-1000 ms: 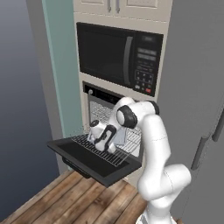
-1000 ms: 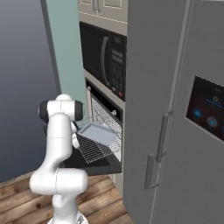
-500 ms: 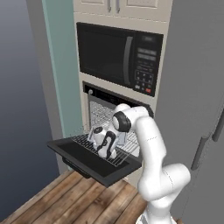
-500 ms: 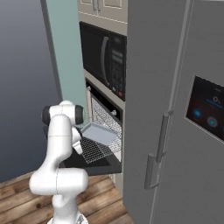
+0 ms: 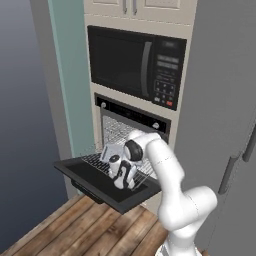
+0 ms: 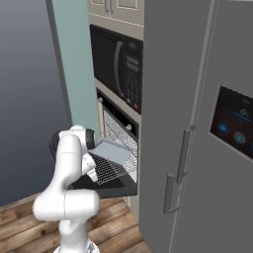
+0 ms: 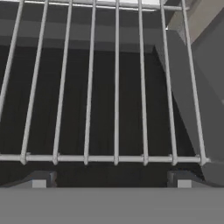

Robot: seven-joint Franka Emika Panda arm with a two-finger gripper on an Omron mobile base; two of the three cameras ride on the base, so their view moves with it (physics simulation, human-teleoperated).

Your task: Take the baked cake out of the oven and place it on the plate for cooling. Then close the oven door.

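Wood-floored kitchen; gripper (image 5: 121,181) seemingly open over rack (image 7: 116,87).

There is one oven (image 5: 131,131), and its one door (image 5: 105,182) lies folded down and open. Two small silver knobs sit on its control strip, one at the left end (image 5: 103,105) and one at the right end (image 5: 155,126). One wire rack (image 5: 102,161) is pulled out over the door, and in the hand view eight of its long wires run up the picture, crossed by one bar near the bottom. One flat grey tray (image 6: 112,149) rests on the rack. Above the oven there is one microwave (image 5: 136,64). One refrigerator (image 6: 197,128) stands to the right, with two handles (image 6: 177,170) showing on it. Two cabinet pulls (image 5: 129,6) show at the top.
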